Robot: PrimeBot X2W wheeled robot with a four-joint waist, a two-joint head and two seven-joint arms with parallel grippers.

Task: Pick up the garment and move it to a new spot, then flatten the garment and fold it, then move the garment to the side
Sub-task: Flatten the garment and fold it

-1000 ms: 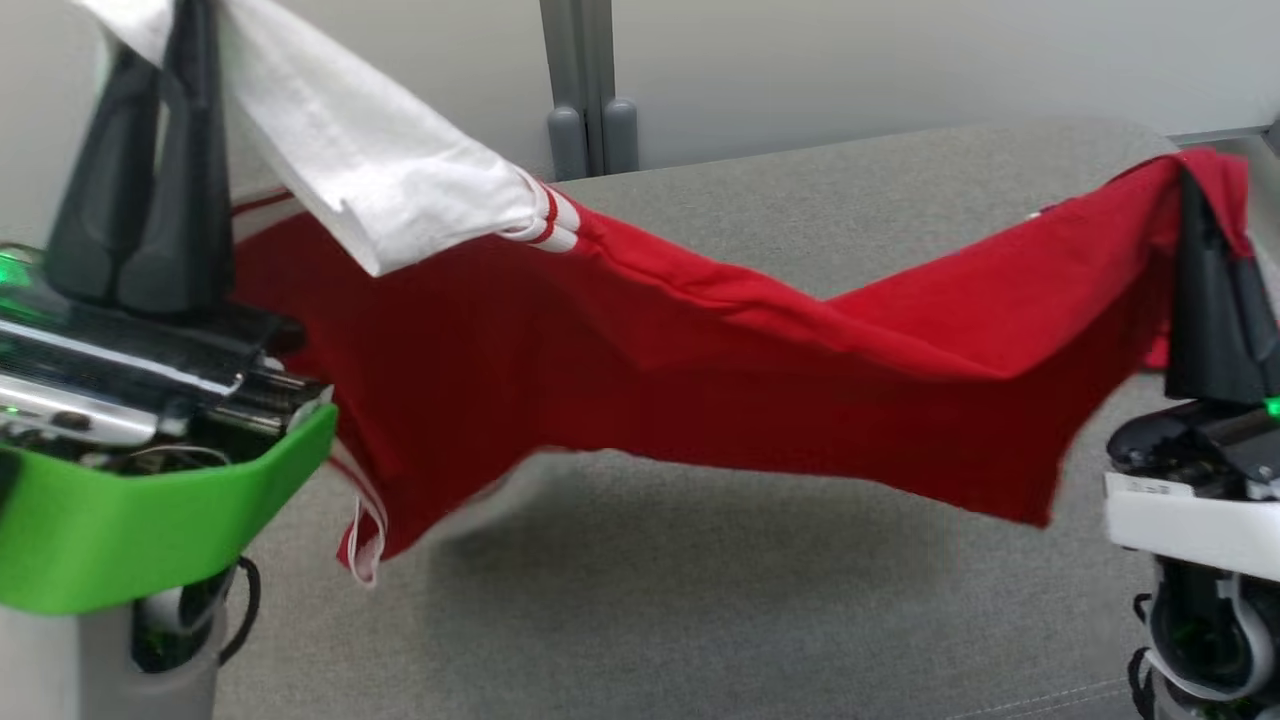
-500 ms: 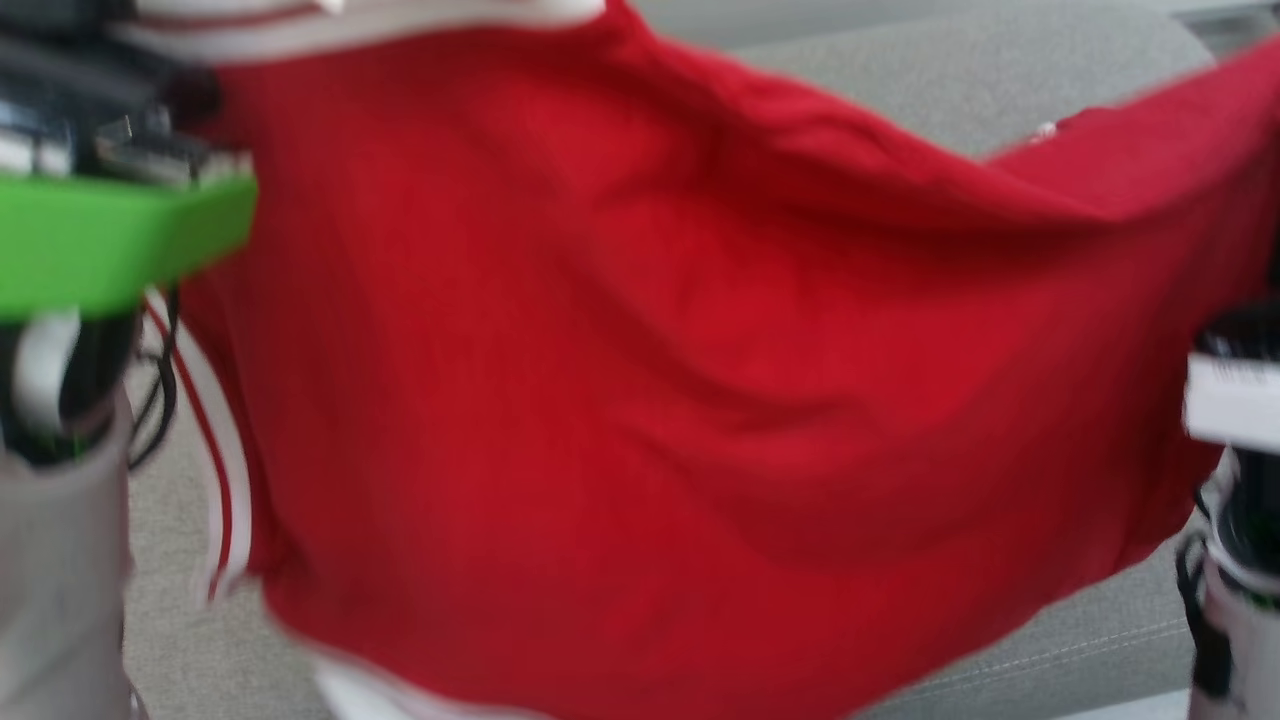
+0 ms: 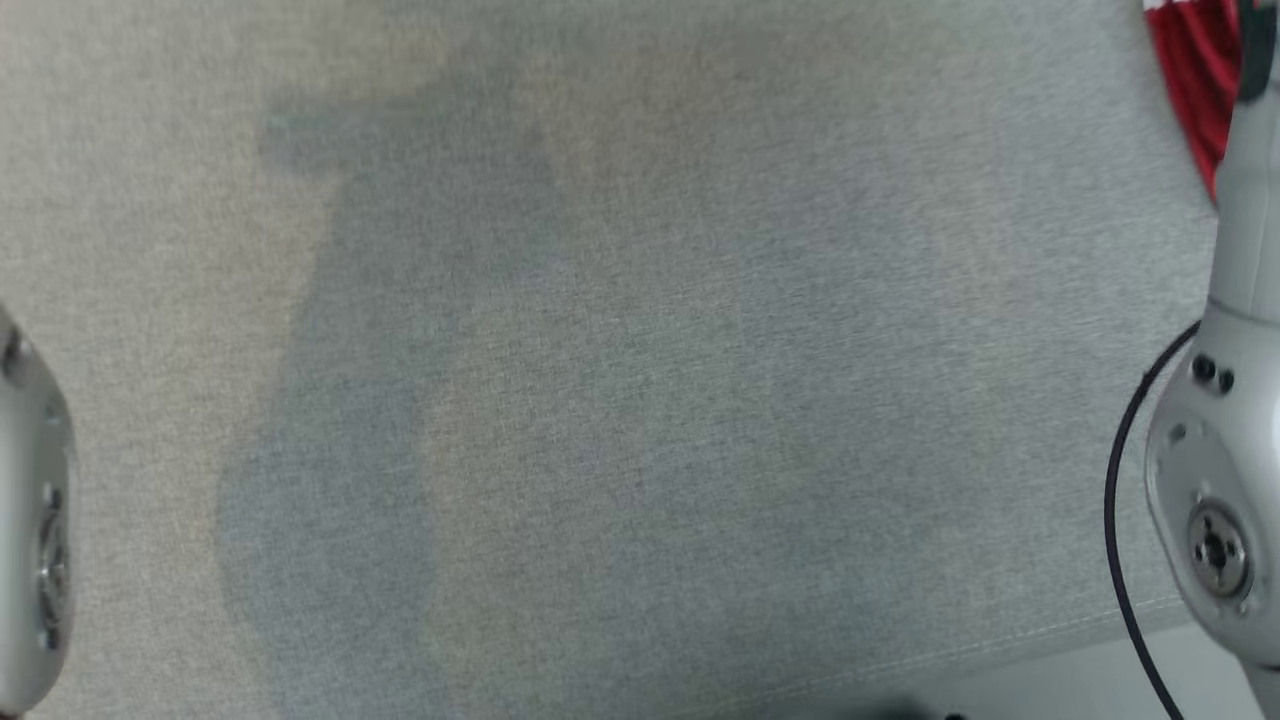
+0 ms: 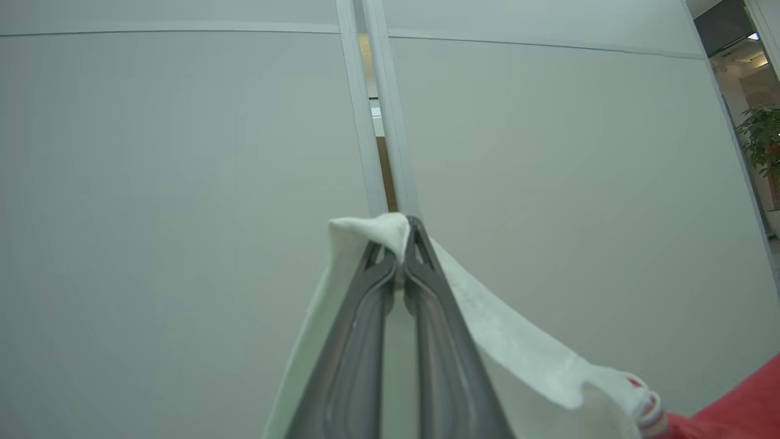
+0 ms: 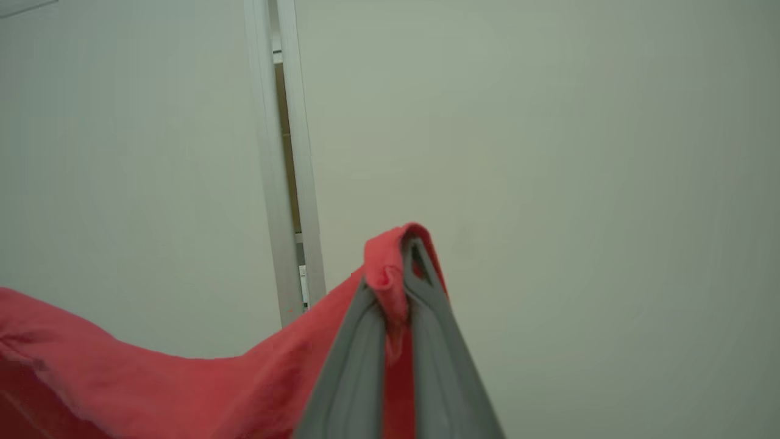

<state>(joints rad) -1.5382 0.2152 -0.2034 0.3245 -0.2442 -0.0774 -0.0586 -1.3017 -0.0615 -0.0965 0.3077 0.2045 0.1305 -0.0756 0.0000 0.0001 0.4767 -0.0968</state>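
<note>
Garment [image 5: 183, 390] is up off the surface and strung sideways, long axis running gripper to gripper. The left gripper [image 4: 405, 244] is pinched tight on its white end, with cloth trailing to that view's lower right where the red begins. The right gripper [image 5: 409, 253] is clamped on a bunched red edge that sags toward that view's lower left. Both grippers point at a pale partition wall [image 4: 183, 183] with a narrow seam between panels and a potted plant [image 4: 762, 137] at the far edge, while the head view looks down on grey fabric surface [image 3: 640, 400], a red sliver showing top right by the pale right forearm [image 3: 1225, 480].
</note>
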